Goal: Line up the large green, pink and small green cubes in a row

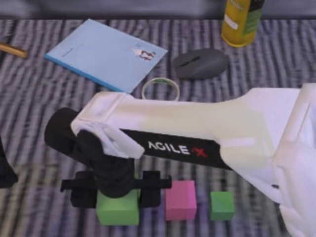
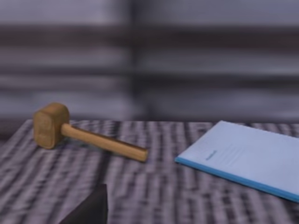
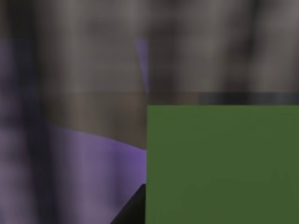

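The large green cube (image 1: 117, 210) sits on the striped cloth near the front, partly under my right gripper (image 1: 116, 195). The gripper's two black fingers (image 1: 83, 195) press against the cube's left and right sides, shut on it. To its right stands the pink cube (image 1: 180, 199), and beyond that the small green cube (image 1: 221, 205), the three roughly in one row. In the right wrist view the large green cube (image 3: 222, 163) fills the lower part, with a fingertip (image 3: 133, 210) against its edge. My left arm (image 1: 5, 170) is parked at the table's left edge, one finger (image 2: 91, 209) showing far to the side.
A blue notebook (image 1: 106, 53) lies at the back left, with a tape ring (image 1: 160, 89), a grey mouse (image 1: 200, 63) and a yellow bottle (image 1: 241, 19) behind my right arm. A wooden mallet (image 2: 84, 134) lies at the far left.
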Motion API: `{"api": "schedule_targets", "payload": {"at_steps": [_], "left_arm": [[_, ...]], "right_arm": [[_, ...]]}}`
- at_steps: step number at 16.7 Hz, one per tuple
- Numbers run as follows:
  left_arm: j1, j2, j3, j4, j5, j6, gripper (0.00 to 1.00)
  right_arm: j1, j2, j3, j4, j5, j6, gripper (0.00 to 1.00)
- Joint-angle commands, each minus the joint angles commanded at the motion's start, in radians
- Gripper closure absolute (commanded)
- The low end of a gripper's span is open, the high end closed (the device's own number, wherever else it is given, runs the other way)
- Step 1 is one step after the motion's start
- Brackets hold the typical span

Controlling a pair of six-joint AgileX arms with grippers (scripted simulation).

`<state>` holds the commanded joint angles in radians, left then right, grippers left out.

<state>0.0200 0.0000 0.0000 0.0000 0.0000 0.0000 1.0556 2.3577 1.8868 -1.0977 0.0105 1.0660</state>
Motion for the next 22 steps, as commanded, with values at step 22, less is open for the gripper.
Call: {"api": "schedule_targets", "payload": {"at_steps": [22], "left_arm": [[0.000,0.000,0.000,0.000,0.000,0.000,0.00]], "right_arm": [[0.007,-0.037,0.216,-0.253,0.000,-0.001,0.00]]}}
